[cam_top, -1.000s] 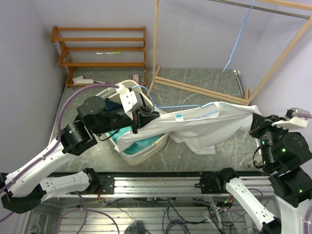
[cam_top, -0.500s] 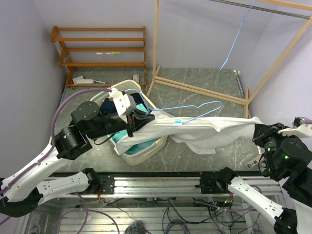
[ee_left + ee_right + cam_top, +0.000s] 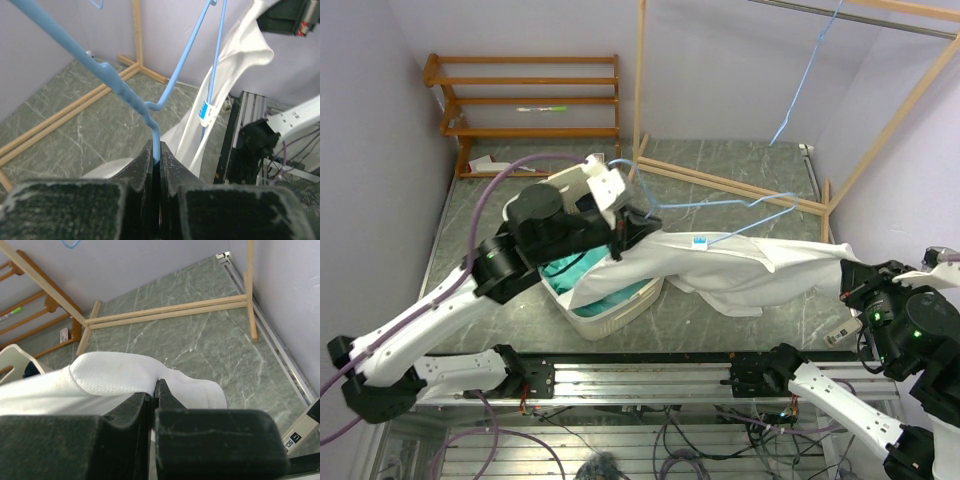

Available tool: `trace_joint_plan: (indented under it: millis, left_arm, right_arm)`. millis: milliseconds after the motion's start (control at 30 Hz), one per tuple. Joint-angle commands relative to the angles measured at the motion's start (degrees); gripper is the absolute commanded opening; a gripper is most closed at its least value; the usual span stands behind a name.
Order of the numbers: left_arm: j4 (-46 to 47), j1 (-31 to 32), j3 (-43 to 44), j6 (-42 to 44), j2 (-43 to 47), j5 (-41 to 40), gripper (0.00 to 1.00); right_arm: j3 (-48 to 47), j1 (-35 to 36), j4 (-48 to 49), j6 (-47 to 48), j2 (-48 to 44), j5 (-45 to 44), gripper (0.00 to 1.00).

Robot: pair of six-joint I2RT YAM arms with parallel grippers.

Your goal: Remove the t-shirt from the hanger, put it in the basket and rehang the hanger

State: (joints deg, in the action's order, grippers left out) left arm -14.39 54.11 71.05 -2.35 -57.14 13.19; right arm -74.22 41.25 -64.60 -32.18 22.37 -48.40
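my left gripper is clamped on the blue hanger, jaws pinched tight on the wire w/ the hanger's arms rising away from me. right gripper is clenched on a fold of the white t-shirt. from the top cam the shirt hangs stretched btwn the two arms above the marble floor, left end bunched by the laundry basket, right end at the right gripper. most of the hanger is bare above the fabric; can't tell if any part is inside the shirt.
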Motion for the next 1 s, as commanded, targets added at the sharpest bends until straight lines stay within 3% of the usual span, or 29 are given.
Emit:
trace_joint_plan:
  millis: [0, 100, 133, 233, 267, 300, 333, 433, 633, 767, 967]
  left_arm:
    - [7.28, -0.34, 8.98, -0.24, -8.87, 1.02, 0.07]
    - [6.36, -0.38, 18.31, 0.44, -17.4, 3.05, 0.07]
    - [5.68, -0.35, 21.51, 0.67, -19.95, 3.62, 0.07]
    - [4.36, -0.39, 29.04, 1.55, -25.87, 4.3, 0.07]
    - [4.45, -0.39, 30.21, 1.63, -27.12, 3.97, 0.07]
    - [5.1, -0.38, 30.77, 1.64, -27.9, 3.79, 0.07]
    - [5.8, -0.4, 30.67, 1.53, -28.86, 3.95, 0.07]
    - [5.61, -0.4, 30.15, 1.17, -30.5, 6.08, 0.07]
    - [2.38, -0.34, 28.01, 2.0, -32.02, 14.6, 0.07]
    - [-2.44, -0.3, 27.16, 2.96, -32.4, 21.78, 0.07]
    - [-7.52, 0.49, 20.72, 6.29, -28.9, 25.61, 0.07]
  right_arm:
    - [-1.73, -0.07, -0.9, 1.72, -0.64, 0.47, 0.0]
    - [-2.22, -0.11, -2.56, 0.9, -0.56, 0.4, 0.0]
    - [-2.2, -0.05, -2.47, 0.98, -0.55, 1.24, 0.05]
    - [-1.55, -0.09, -1.52, 2.3, -0.49, 6.19, 0.43]
    - [-1.07, -0.05, -0.86, 2.97, -0.56, 8.38, 0.76]
    - [-0.81, -0.07, -0.33, 3.59, -0.62, 11.03, 0.94]
    - [-0.41, -0.07, 0.77, 4.31, -0.77, 14.32, 0.97]
    - [-0.29, -0.18, 5.88, 8.55, -1.7, 26.64, 0.91]
    - [-3.91, -0.16, 14.28, 13.03, 0.09, 50.06, 0.72]
    - [-9.62, -0.16, 13.89, 15.17, 4.61, 52.8, 0.62]
    - [-15.3, -0.16, 13.87, 18.29, 9.81, 49.58, 0.62]
